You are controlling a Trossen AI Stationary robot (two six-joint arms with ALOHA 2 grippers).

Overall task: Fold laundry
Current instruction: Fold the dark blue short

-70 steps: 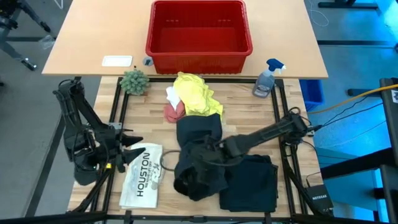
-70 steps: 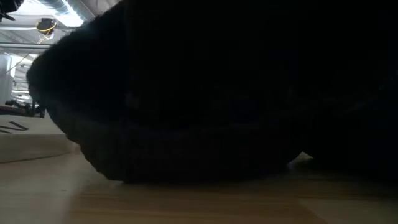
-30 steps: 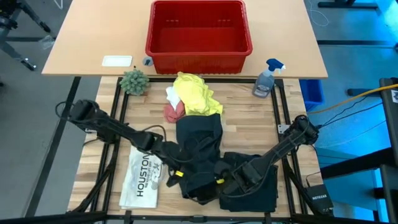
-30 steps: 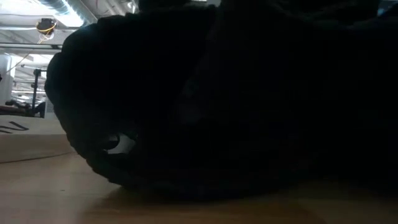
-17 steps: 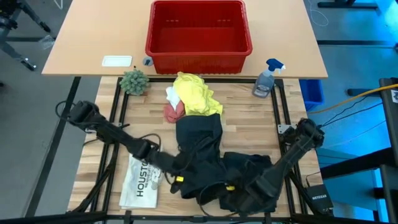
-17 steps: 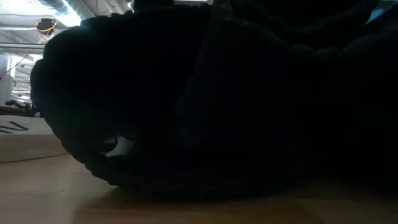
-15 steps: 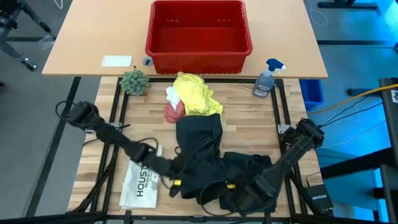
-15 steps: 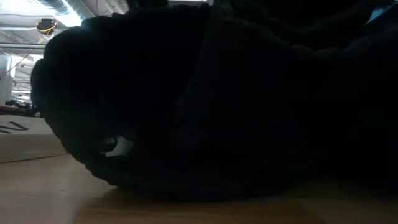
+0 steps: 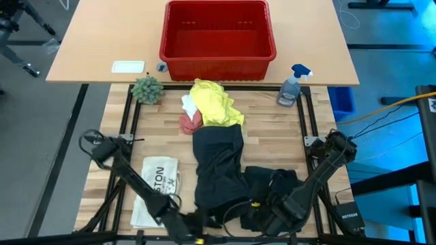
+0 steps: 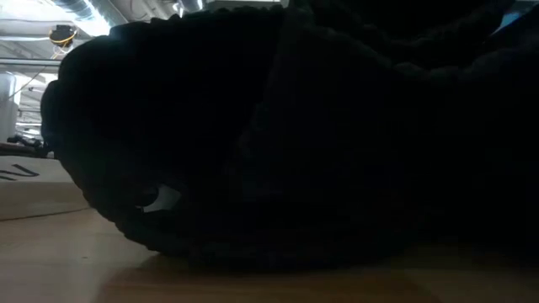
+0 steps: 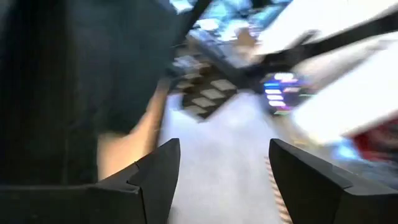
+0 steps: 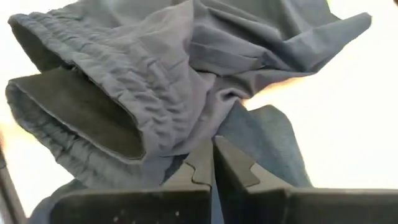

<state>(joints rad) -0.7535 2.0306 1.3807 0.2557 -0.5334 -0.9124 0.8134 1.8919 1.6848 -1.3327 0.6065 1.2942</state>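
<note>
Trousers, large, black and soft [image 9: 219, 170], sprawl down the wooden desk's [image 9: 272, 129] near half; right tool [image 12: 213, 163] hovers above their fabric, shut and empty. Left tool [image 11: 217, 180] gapes empty at the desk's front edge; that thin pinch may slip when pulled.

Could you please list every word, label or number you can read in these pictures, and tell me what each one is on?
"STON": end of a larger word, on the flat white item near the table's front left; the left arm covers the rest.
Smaller print beside it on the same item: too small to read.
Label on the spray bottle: too small to read.
White print on the black box at the right edge: too small to read.
White card beside the red basket: no legible text.
</note>
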